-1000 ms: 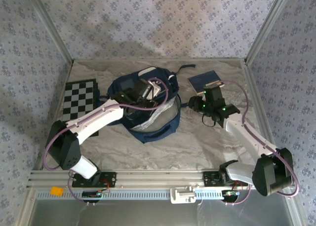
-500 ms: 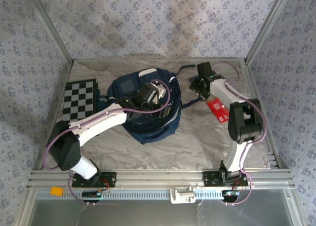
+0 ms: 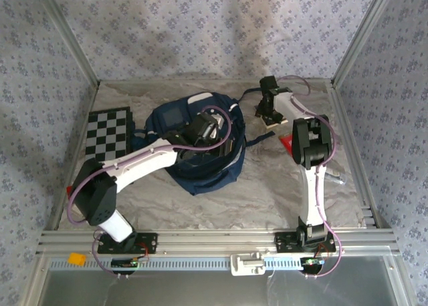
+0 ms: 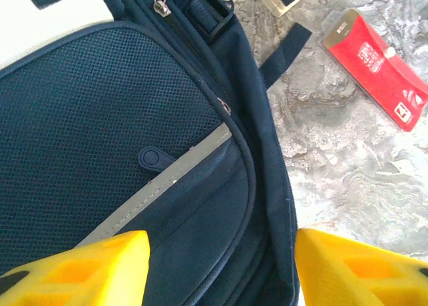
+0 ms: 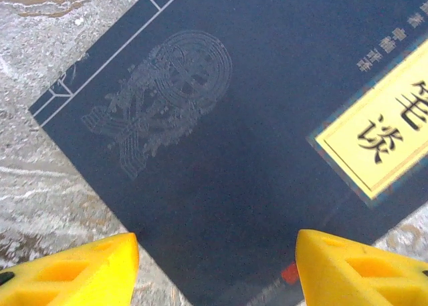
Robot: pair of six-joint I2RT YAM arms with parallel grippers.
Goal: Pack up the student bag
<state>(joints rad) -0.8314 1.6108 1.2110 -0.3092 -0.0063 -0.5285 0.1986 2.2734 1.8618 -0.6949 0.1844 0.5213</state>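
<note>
The bag [image 3: 200,174] is slumped mid-table, a bit left of centre on the marbled table [image 3: 267,192], with the checkerboard [image 3: 107,135] just off its left side. The right gripper [image 5: 217,272] hovers straight over the dark blue book [image 5: 221,132] at the far right, fingers spread wide with nothing in them. The left gripper [image 4: 221,272] is over the bag's mesh front panel, also wide open and empty.

My read is that the step right now is grabbing the book. It's lying flat, so a straight top-down pinch on the cover won't bite. I'd shift toward an edge (the corner next to bare table looks freest) and get one finger under it, or nudge the book so a side lifts first. The cover looks slick, so squeeze firmly and keep it level on the way over.

Watch the red packet [image 4: 378,65] lying near the book, since it'd be easy to drag along. Meanwhile the left one should probably grab the fabric by the zipper and hold the bag open, otherwise the book just lands on closed cloth. I can't tell from here whether the main compartment is unzipped.
</note>
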